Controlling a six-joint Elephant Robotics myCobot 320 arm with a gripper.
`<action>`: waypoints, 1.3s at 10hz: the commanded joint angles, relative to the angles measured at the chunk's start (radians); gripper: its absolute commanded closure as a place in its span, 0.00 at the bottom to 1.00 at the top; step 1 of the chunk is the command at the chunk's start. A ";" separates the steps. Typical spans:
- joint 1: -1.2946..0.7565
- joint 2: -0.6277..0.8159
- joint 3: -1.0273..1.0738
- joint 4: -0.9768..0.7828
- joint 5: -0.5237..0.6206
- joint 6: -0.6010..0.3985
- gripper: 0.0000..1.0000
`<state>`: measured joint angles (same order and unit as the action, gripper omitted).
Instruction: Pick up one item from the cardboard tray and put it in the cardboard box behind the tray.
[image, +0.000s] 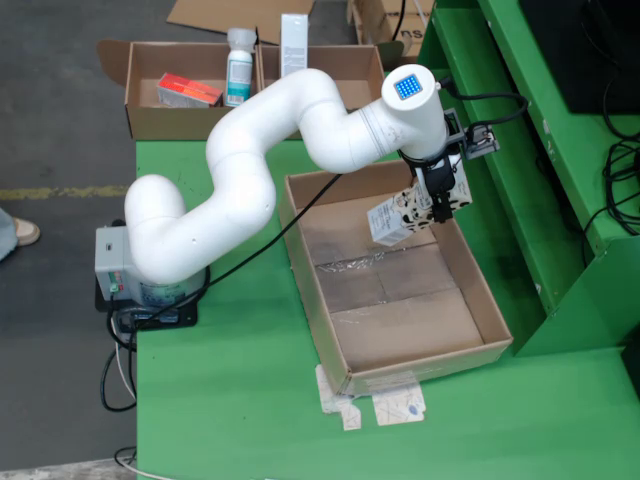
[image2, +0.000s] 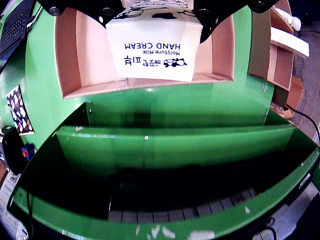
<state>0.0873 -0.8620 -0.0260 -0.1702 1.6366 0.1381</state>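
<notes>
Fingers (image: 437, 208) clamped on the hand-cream carton (image: 392, 220) above the cardboard tray (image: 400, 362); a shallow grip could let it slip before the rear cardboard box (image: 150, 122).

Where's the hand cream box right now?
In the fixed view, the hand cream box hangs in the end effector above the far right corner of the cardboard tray.
</notes>
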 joint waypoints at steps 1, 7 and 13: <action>-0.001 0.049 0.026 0.126 -0.032 0.005 1.00; 0.030 0.112 0.026 0.197 -0.091 0.016 1.00; 0.080 0.096 0.026 0.180 -0.106 0.007 1.00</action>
<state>0.1410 -0.7976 -0.0276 0.0429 1.5247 0.1487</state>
